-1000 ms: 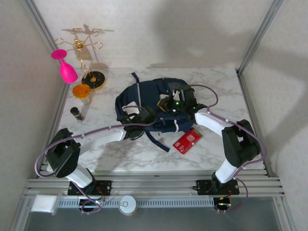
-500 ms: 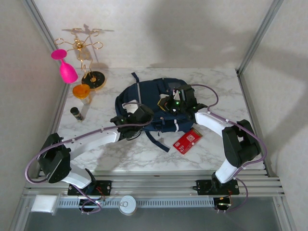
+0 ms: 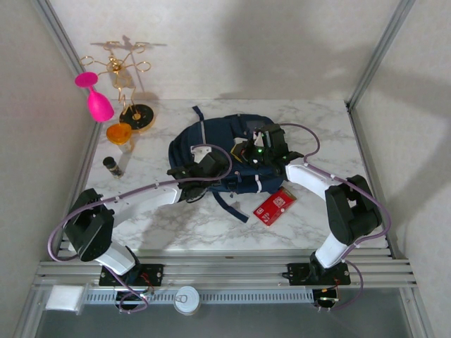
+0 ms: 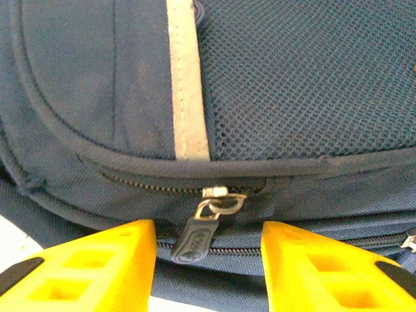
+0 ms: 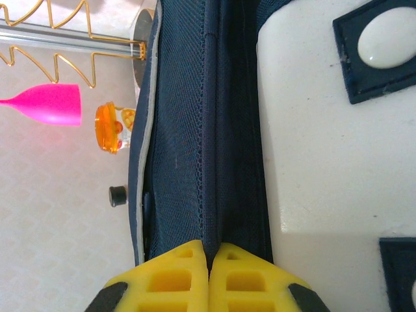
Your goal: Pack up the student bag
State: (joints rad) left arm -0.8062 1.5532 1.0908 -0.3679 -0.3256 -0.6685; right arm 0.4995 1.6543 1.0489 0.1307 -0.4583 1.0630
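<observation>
The student bag (image 3: 211,141) lies navy blue with pale grey stripes in the middle of the marble table. My left gripper (image 3: 202,166) hovers at its near left side. In the left wrist view, the left gripper (image 4: 208,263) is open, its yellow fingers (image 4: 91,266) standing on either side of a dark zipper pull (image 4: 197,238) without touching it. The pull hangs from a metal slider (image 4: 216,192) on a closed zip. My right gripper (image 3: 255,153) sits on the bag's right part. That gripper (image 5: 209,260) is shut, pinching a fold of the bag's mesh fabric (image 5: 214,143).
A red card (image 3: 274,206) lies on the table right of the bag's front. At the back left stand a gold wire rack (image 3: 127,77), a pink glass (image 3: 95,98), an orange-lidded jar (image 3: 120,134) and a small dark bottle (image 3: 113,165). Dark straps (image 3: 229,204) trail toward the front.
My left gripper has turned almost in place above the bag's near left side. The right gripper has kept its pinch in the same place.
</observation>
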